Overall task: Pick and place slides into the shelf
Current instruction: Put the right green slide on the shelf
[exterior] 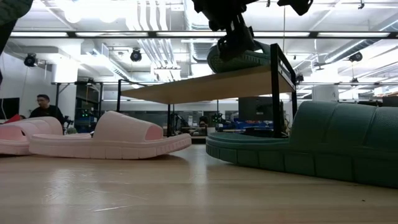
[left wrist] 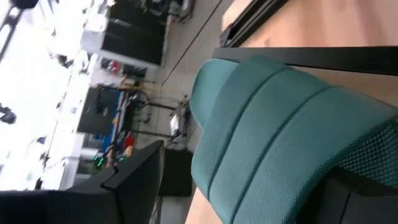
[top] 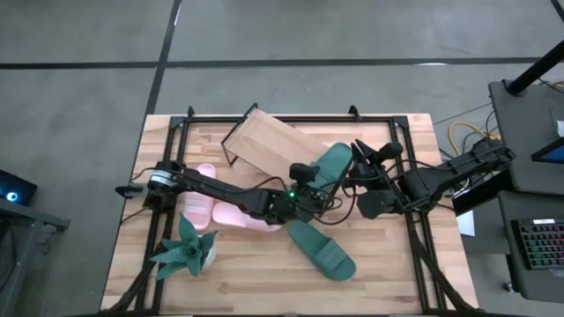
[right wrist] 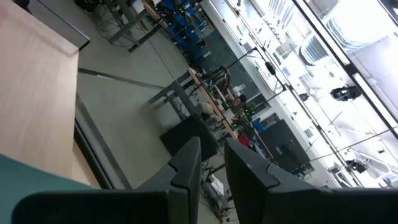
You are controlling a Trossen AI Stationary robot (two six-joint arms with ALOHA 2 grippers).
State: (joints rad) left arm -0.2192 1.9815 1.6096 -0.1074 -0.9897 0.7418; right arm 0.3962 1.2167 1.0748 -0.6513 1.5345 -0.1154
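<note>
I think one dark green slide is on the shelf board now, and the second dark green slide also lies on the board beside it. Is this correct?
Only partly. One dark green slide is at the end of the shelf board, with the left gripper at it. The second dark green slide is not on the board: the high view shows it lying on the tabletop, nearer the front edge.

Wooden desk (top: 379, 255) carries the shelf (top: 264, 141), two pink slides (top: 231, 213), one green slide (top: 322, 249), and a toy plant (top: 187, 251).
</note>
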